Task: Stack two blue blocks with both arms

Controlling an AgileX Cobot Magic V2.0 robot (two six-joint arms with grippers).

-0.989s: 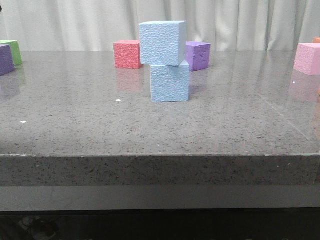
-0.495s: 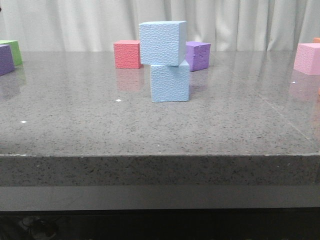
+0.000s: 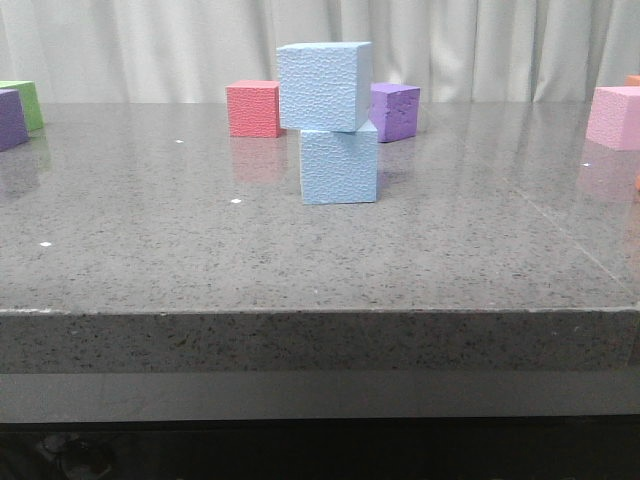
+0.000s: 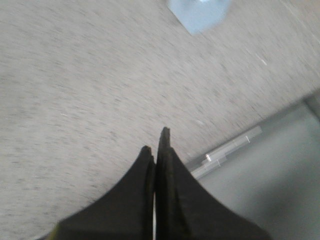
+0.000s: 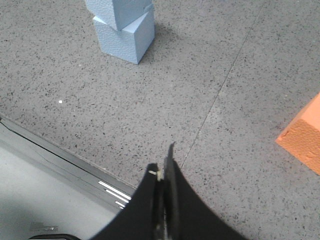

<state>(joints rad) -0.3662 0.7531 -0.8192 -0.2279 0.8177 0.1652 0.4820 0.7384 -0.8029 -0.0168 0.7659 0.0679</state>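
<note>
Desk [image 3: 150, 260]: blue blocks [image 3: 330, 125] stacked, upper offset. Left end effector [image 4: 157, 145], right end effector [image 5: 165, 162] closed, empty; I'd retreat slowly, avoiding contact.

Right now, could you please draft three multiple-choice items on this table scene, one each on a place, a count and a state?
1. Where is the upper blue block?
A. On the lower blue block
B. Beside the red cube
C. In a gripper

2. How many purple cubes show in the front view?
A. None
B. One
C. Two

3. How are the right gripper fingers?
A. Closed together, empty
B. Wide open
C. Clamped on a block

Answers: 1 A, it rests there, offset to the left. 2 C, one behind the stack, one at the left edge. 3 A, the tips meet over bare table.
</note>
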